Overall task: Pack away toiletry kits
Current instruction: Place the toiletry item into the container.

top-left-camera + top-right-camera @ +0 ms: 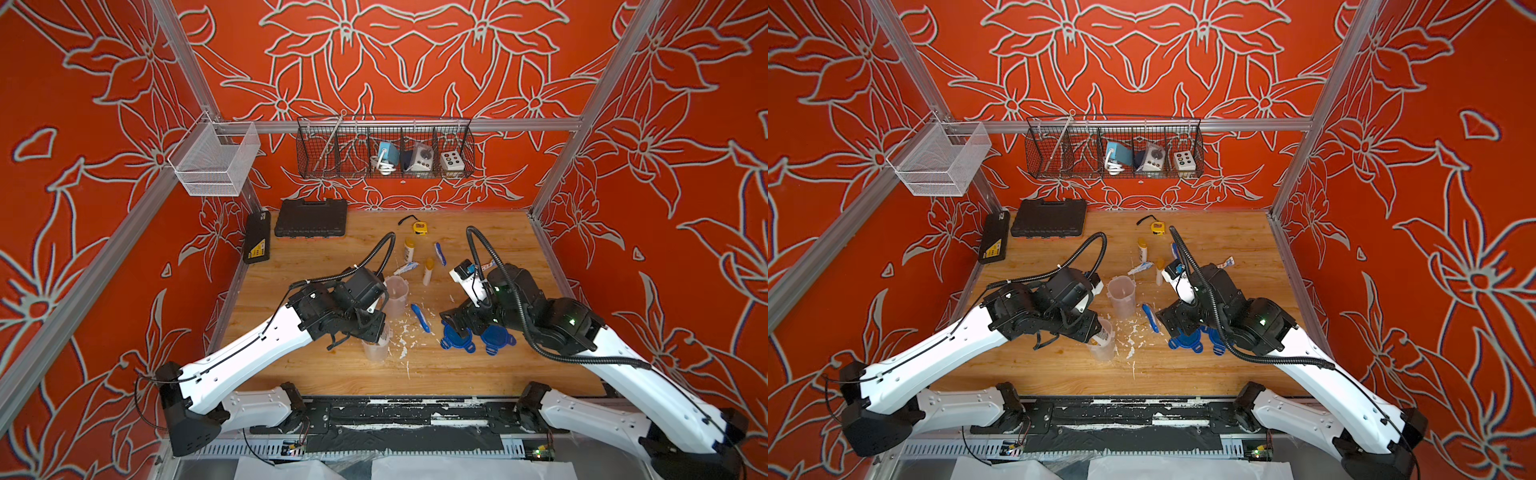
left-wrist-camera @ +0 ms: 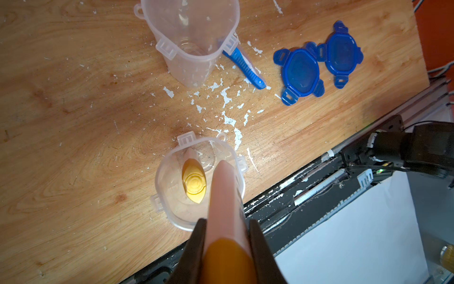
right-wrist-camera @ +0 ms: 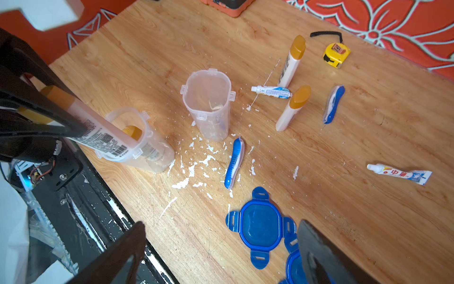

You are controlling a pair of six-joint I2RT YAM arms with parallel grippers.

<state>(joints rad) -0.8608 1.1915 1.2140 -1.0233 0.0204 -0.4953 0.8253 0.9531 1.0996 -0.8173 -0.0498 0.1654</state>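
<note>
**One cup part packed, lots left**

L gripper (image 2: 226,221) pinches a bottle (image 2: 223,191), its end dipping into the near cup (image 3: 157,152). 1 more bottle (image 2: 194,183) sits inside.

R gripper (image 3: 221,225) hangs spread wide over 2 blue lids (image 2: 301,71), holding nothing.

Next come a toothbrush (image 3: 234,162) and the 2nd cup (image 3: 208,115), which looks empty.

Far back, loose on the table (image 3: 344,221): 2 bottles (image 3: 292,108), 2 toothpaste tubes (image 3: 271,92), 1 more toothbrush (image 3: 333,104). No lid on yet.

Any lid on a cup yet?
No, both blue lids lie on the table, and both clear cups stand open.
</note>
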